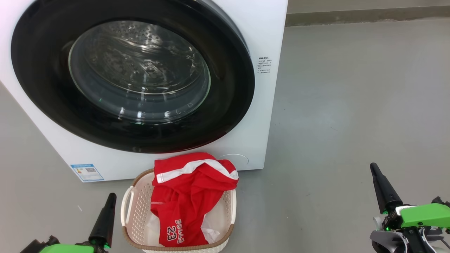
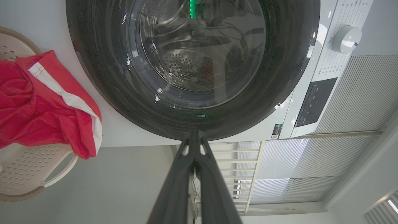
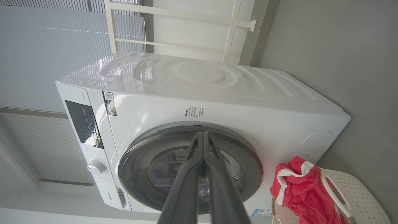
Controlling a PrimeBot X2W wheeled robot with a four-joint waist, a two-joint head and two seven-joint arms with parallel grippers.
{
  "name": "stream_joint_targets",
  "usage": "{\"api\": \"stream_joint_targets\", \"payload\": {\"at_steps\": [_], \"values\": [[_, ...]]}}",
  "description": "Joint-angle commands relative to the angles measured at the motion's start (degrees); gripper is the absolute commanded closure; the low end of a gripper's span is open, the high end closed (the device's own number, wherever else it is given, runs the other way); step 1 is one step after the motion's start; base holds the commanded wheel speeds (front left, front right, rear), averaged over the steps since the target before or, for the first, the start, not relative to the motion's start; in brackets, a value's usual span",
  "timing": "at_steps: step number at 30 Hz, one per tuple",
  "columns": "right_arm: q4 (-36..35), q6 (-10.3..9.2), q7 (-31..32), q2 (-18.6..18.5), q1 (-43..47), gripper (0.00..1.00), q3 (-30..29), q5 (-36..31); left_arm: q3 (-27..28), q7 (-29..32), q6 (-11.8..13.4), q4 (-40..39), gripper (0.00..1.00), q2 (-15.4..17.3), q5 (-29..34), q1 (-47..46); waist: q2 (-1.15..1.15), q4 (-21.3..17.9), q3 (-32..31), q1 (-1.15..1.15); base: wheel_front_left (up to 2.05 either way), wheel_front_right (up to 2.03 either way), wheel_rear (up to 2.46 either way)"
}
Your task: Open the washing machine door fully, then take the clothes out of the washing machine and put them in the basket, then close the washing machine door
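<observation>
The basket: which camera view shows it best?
The head view: nearly the whole basket shows, clothes inside. The left wrist view catches one end with a handle; the right wrist view, just a corner.

On my head camera, the left gripper (image 1: 111, 198) at seven o'clock is a tapered black cone on a bright green housing (image 1: 66, 248). The right gripper (image 1: 374, 170) at four o'clock looks the same. Its green shell (image 1: 425, 214) sits over pale grey plastic (image 1: 381, 239) and black cables (image 1: 440, 201). Up close, the left fingers (image 2: 174, 186) are matte dark grey with small triangular cut-outs near the tips.
</observation>
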Motion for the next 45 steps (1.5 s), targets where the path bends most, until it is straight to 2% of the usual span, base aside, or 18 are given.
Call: {"api": "stream_joint_targets", "payload": {"at_steps": [1,45], "values": [[-1.42,0.02,0.38,-0.62,-2.36,1.0,1.04,0.03,2.1,0.31,-0.42,-1.15,1.0,0.52,-0.43,-2.29,0.0,0.0,0.0,0.0,0.0,0.0,0.0],[-1.38,0.02,0.83,-0.23,-2.41,1.0,0.48,-0.44,2.21,0.4,-0.42,-1.15,1.0,0.44,-0.34,-2.3,0.0,0.0,0.0,0.0,0.0,0.0,0.0]]}}
